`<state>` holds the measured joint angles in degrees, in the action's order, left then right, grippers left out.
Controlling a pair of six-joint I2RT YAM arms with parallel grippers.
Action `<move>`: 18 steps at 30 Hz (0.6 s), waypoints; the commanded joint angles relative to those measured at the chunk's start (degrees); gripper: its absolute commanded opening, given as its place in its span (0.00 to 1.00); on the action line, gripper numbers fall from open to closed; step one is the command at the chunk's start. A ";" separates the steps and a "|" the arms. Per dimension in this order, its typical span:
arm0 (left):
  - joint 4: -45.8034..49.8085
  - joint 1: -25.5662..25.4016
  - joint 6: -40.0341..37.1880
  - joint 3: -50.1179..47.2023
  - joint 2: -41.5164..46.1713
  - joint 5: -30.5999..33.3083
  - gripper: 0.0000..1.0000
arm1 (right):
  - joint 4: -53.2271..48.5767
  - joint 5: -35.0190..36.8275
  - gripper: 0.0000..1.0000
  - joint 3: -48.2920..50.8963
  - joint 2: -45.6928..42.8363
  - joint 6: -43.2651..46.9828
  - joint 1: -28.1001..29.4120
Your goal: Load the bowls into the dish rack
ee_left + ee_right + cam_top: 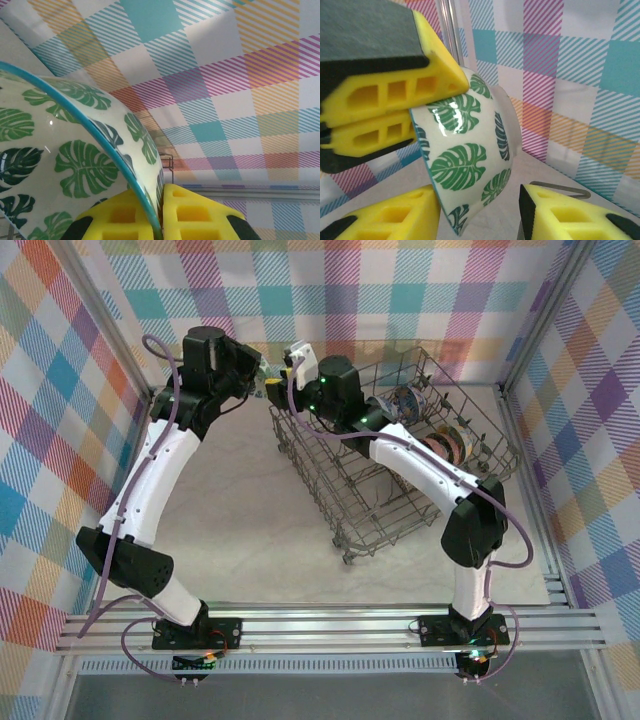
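My left gripper [157, 194] is clenched on a bowl [465, 150]. On its wrist camera the two yellow fingers [200, 215] pinch the thin rim from either side, one inside the bowl and one outside. My right gripper [479, 196] is spread. The lower part of the bowl hangs between its fingers. The finger on the left of that view sits right against the bowl's wall, and the other one stands apart from it with a clear gap.

The bowl is off the table [250, 530], tipped on its side. On the top camera it sits where the two wrists meet, at the far left corner of the dish rack [322, 480]. It is glossy white ceramic printed with green split leaves, some bright green and some a darker blue-green, inside and out. A thin teal line runs round the rim. The wall flares from a narrow base, and small highlights shine on the glaze.

The dish rack is a grey wire basket standing at an angle on the right half of the table. Several other bowls stand on edge among its far tines, some with orange-brown colours [448, 445] and some bluish [405, 400]. A pastel checked cloth [225, 75] hangs behind everything.
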<state>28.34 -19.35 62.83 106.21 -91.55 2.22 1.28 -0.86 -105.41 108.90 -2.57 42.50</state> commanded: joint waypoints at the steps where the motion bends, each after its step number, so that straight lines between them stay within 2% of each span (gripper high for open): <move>1: -3.69 -0.93 0.45 3.20 0.69 -0.39 0.00 | 2.92 3.51 0.44 -1.34 1.69 -0.18 0.66; 7: -3.64 -1.21 0.63 4.17 -0.12 -1.08 0.00 | 2.55 8.10 0.44 -2.73 3.42 1.38 1.34; 14: -3.30 -1.38 0.93 4.01 -0.48 -1.09 0.00 | 10.31 15.11 0.36 0.37 3.35 2.70 2.94; 18: -3.20 -1.39 1.08 4.00 -0.46 -0.91 0.00 | 13.24 16.93 0.36 1.67 3.04 1.01 3.10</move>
<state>27.92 -19.97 63.66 107.85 -92.31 1.80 7.92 12.73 -104.42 112.36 -1.06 45.36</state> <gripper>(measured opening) 0.090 0.357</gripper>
